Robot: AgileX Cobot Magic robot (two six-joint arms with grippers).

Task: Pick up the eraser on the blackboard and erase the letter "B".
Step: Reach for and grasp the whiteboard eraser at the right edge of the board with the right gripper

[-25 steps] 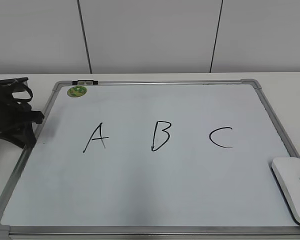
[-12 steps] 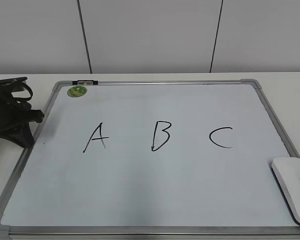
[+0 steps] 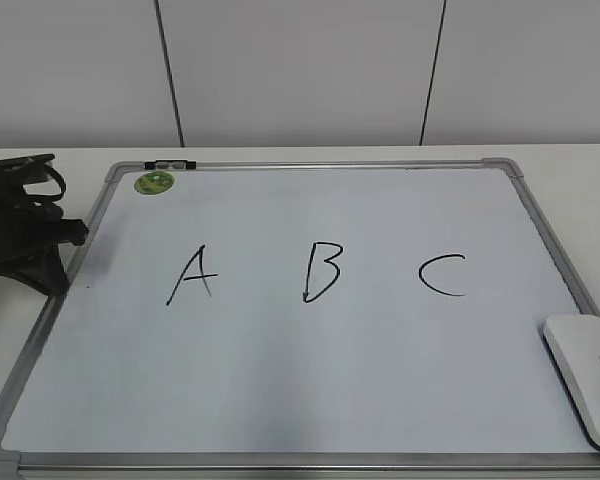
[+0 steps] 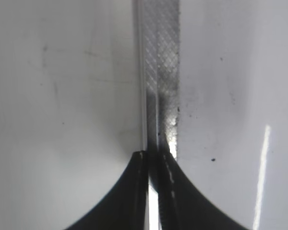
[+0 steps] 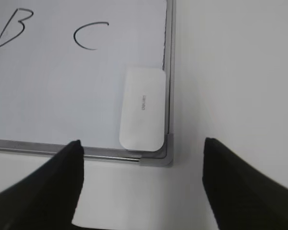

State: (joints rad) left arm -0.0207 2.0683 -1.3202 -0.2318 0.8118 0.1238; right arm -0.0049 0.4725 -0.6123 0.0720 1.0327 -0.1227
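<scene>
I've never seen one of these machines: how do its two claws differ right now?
The left gripper is shut, its tips pressed on the blackboard's metal frame; the right gripper is wide open, clear of it. The left sits at the left edge; the right hangs short of the eraser. Both are black.

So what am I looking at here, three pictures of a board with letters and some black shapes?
It is one moment seen by three cameras on a two-armed robot. The front view shows a blackboard, white in fact, with A, the letter "B" and C on it, and a white eraser at its right edge. The other two cameras sit on the wrists. The left tool is shut, over the board's metal frame. The right tool is open, not yet above the eraser, holding nothing.
</scene>
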